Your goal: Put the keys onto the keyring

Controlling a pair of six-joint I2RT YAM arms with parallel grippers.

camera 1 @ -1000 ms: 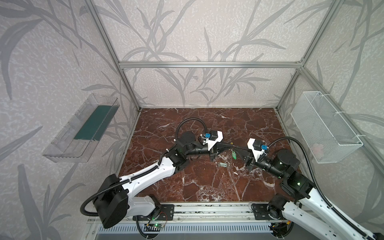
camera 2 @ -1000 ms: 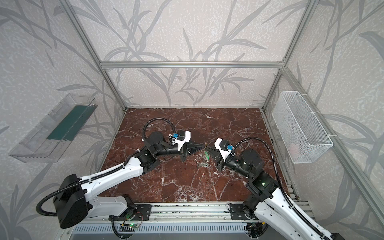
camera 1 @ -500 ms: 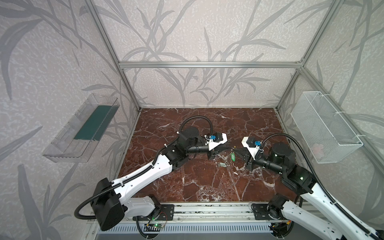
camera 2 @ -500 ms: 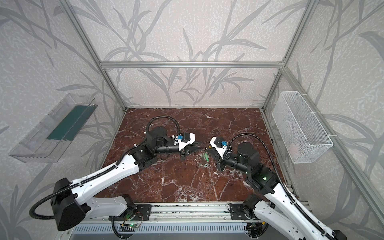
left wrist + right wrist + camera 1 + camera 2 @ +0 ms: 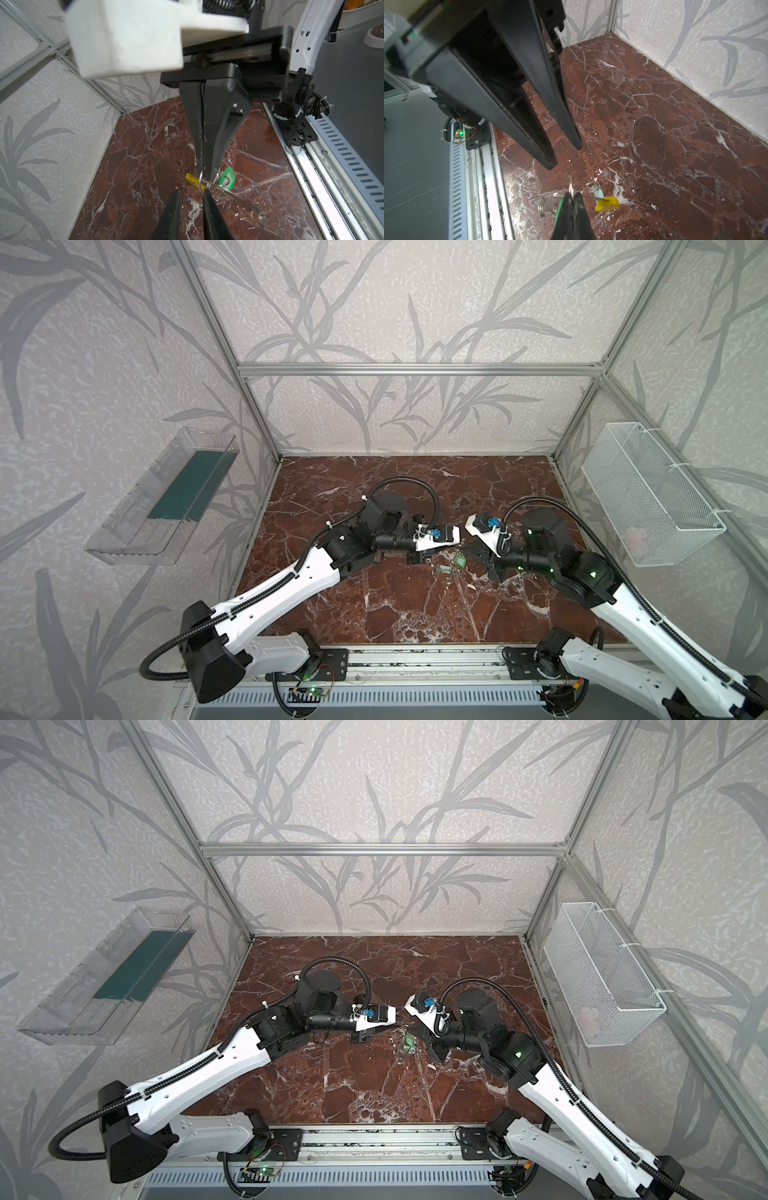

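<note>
In the right wrist view my right gripper (image 5: 573, 195) is shut on the keyring (image 5: 544, 197), a thin grey hoop with a yellow segment (image 5: 607, 204). A small metal ring (image 5: 570, 185) stands up at its fingertips. One of the keys (image 5: 595, 189), with a pale-green tag, lies on the floor beside the yellow segment. Another key (image 5: 227, 178), bright green, hangs by the right gripper's tip, and it shows in both top views (image 5: 459, 560) (image 5: 409, 1041). My left gripper (image 5: 191, 190) is open with nothing between its fingers. Neither fingertip (image 5: 205, 190) touches the hoop.
Loose small rings (image 5: 260, 218) hang at the hoop's far end. A clear shelf (image 5: 166, 506) is fixed to the left wall and a white wire basket (image 5: 648, 497) to the right wall. The aluminium rail (image 5: 415, 659) runs along the marble floor's front edge.
My left gripper has gone from shut to open. The right arm has moved left toward the middle, so both grippers now meet at the keyring.
</note>
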